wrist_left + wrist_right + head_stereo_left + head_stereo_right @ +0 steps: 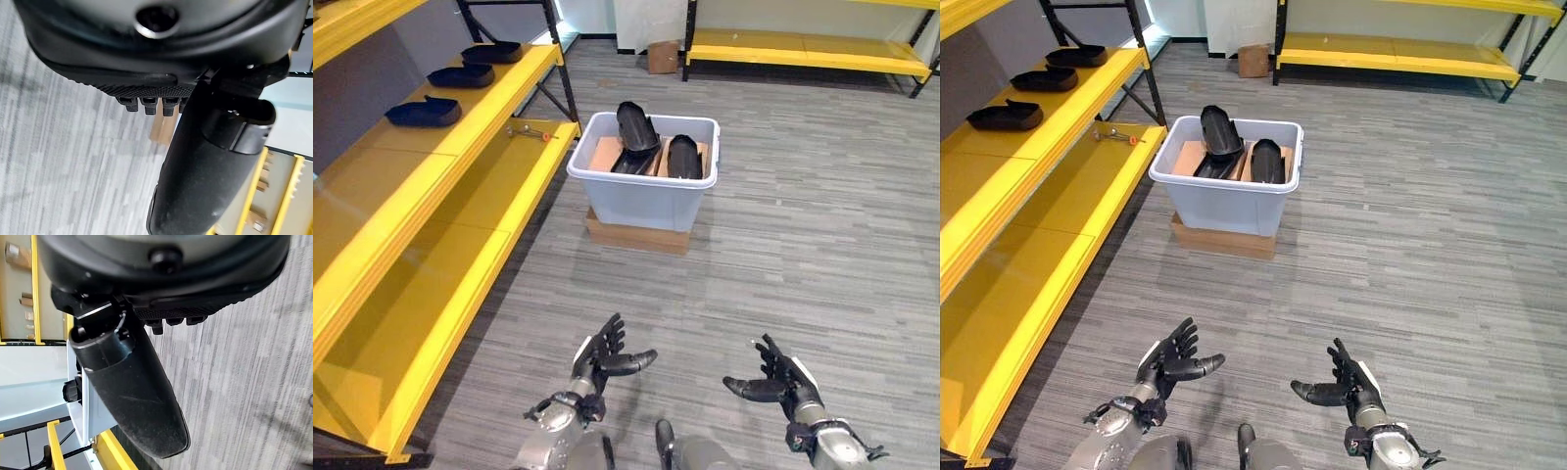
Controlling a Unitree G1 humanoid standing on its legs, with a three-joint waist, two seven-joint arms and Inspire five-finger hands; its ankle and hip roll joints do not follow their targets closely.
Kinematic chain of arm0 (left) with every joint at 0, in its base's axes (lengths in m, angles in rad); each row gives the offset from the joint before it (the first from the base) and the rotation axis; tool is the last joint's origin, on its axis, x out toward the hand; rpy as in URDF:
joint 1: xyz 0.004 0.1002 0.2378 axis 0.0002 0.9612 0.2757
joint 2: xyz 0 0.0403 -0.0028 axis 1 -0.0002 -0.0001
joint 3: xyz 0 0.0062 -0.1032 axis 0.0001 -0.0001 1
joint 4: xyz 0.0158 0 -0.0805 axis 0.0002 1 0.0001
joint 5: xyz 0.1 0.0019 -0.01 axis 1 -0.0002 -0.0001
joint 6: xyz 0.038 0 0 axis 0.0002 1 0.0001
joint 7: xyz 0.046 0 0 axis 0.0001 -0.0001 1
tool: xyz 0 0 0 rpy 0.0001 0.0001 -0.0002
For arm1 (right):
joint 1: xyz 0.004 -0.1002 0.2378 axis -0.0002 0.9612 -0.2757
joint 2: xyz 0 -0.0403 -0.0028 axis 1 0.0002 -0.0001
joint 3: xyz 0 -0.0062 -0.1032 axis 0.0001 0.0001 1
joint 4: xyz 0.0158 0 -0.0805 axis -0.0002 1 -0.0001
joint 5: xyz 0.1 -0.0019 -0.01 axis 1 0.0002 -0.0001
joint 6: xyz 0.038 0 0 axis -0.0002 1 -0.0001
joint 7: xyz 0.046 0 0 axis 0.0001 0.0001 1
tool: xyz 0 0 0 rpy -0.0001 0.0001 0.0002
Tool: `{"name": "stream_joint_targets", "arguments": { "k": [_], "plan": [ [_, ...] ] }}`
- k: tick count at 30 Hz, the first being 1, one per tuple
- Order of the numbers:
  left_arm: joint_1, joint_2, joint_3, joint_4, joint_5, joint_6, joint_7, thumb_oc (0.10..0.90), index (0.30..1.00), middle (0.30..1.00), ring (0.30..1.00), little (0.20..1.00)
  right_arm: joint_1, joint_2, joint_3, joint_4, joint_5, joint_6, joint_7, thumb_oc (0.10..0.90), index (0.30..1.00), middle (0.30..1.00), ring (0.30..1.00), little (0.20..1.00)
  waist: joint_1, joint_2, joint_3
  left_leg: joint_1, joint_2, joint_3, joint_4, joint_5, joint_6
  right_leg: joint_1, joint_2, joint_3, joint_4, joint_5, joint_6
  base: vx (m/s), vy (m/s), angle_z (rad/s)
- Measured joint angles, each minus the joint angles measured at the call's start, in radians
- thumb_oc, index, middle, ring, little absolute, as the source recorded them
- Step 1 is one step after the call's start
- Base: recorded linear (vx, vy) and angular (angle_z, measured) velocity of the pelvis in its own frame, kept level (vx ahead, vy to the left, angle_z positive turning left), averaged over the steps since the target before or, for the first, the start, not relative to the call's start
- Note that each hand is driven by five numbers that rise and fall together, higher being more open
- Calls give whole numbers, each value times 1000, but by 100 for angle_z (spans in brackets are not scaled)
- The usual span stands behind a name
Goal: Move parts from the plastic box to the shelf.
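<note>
Grey wood-grain plank floor (822, 196) throughout, carrying the shelves and boxes. Yellow shelf unit (460, 186) along the robot's left side, dark uprights, three decks visible; second yellow shelf (803, 47) at the far wall, a small cardboard box (662, 57) on the floor beside it.

Pale plastic box (641, 191) ahead, near the outer edge of the lower deck, raised on a flat cardboard base (636, 235), probably to ease reach. Inside: black molded parts (636, 132), one propped upright, one (683, 157) lying alongside, brown cardboard beneath.

Three black parts (423, 113) spaced in a row along the middle deck toward its far end, placed apart, likely for clear set-down. Small tool with red tip (530, 132) on the lower deck near its far end.

Left robot hand (605, 354) and right robot hand (775, 380) low, near the robot, well short of the box: fingers spread and relaxed, wide, holding nothing. Judged as approach stage before the next pick.
</note>
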State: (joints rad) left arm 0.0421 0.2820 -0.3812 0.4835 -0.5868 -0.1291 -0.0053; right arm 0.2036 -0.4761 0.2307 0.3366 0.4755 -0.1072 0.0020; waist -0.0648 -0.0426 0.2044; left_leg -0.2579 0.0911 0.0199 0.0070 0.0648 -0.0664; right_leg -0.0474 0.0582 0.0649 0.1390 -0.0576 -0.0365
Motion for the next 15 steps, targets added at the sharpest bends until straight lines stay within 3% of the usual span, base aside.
{"name": "stream_joint_targets", "arguments": {
  "k": [2, 3, 6, 7, 8, 10, 11, 15],
  "plan": [
    [12, 0, 1, 3, 0, 0, 0, 900, 1000, 1000, 1000, 1000, -15, 0, 4, 17, 0, -2, 0, 900, 1000, 1000, 1000, 1000, 7, 15, -8, 0, 20, -3, -23, 38, -3, 35, 15, 15, -29, -5, -7, 427, 210, -66],
    [16, -9, 6, 1, 1, 0, -1, 900, 1000, 1000, 1000, 1000, -12, -5, 3, 21, 0, -1, 0, 900, 1000, 1000, 1000, 1000, 12, 34, -22, 37, 21, 5, -34, 59, 10, 71, 28, 53, -60, -7, -5, 508, 266, -67],
    [15, -14, 9, -9, 0, -1, -2, 900, 1000, 1000, 1000, 1000, -6, -4, 8, 23, 0, 0, 1, 900, 1000, 1000, 1000, 1000, 1, 59, -47, 137, -15, 32, -45, 75, 36, 127, 17, 89, -83, -12, -2, 273, 155, -47],
    [20, -13, 11, -27, 1, -3, -2, 900, 1000, 1000, 1000, 1000, -6, -8, 10, 20, 0, 0, 5, 900, 1000, 1000, 1000, 1000, -2, 81, -60, 170, -21, 31, -58, 103, 68, 125, 21, 97, -70, -28, -2, 294, 195, -22],
    [19, -12, 11, -34, 1, -4, -3, 900, 1000, 1000, 1000, 1000, -4, -7, 10, 23, 0, 1, 5, 900, 1000, 1000, 1000, 1000, -15, 94, -69, 202, -23, 45, -86, 100, 64, 129, 22, 96, -63, -45, 10, 273, 183, -10],
    [0, -7, 11, -36, 1, -2, -1, 900, 1000, 1000, 1000, 1000, -7, 2, 18, 22, 0, 4, 8, 900, 1000, 1000, 1000, 1000, -9, 76, -63, 218, -54, 78, -89, 95, 77, 110, -11, 95, -1, -79, 62, 262, 168, -10],
    [0, -2, 11, -41, 1, -2, -1, 900, 1000, 1000, 1000, 1000, -8, 5, 30, 22, 0, 4, 12, 900, 1000, 1000, 1000, 1000, -9, 67, -66, 237, -82, 84, -89, 72, 109, 96, -36, 90, 62, -115, 101, 206, 130, -14],
    [-18, 25, 14, -46, 1, -3, 2, 900, 1000, 1000, 1000, 1000, -19, 28, 32, 22, -1, 3, 16, 900, 1000, 1000, 1000, 1000, -5, 52, -70, 247, -147, 83, -86, 24, 146, -9, -87, 88, 302, -195, 135, 148, 94, 2]
  ]
}}
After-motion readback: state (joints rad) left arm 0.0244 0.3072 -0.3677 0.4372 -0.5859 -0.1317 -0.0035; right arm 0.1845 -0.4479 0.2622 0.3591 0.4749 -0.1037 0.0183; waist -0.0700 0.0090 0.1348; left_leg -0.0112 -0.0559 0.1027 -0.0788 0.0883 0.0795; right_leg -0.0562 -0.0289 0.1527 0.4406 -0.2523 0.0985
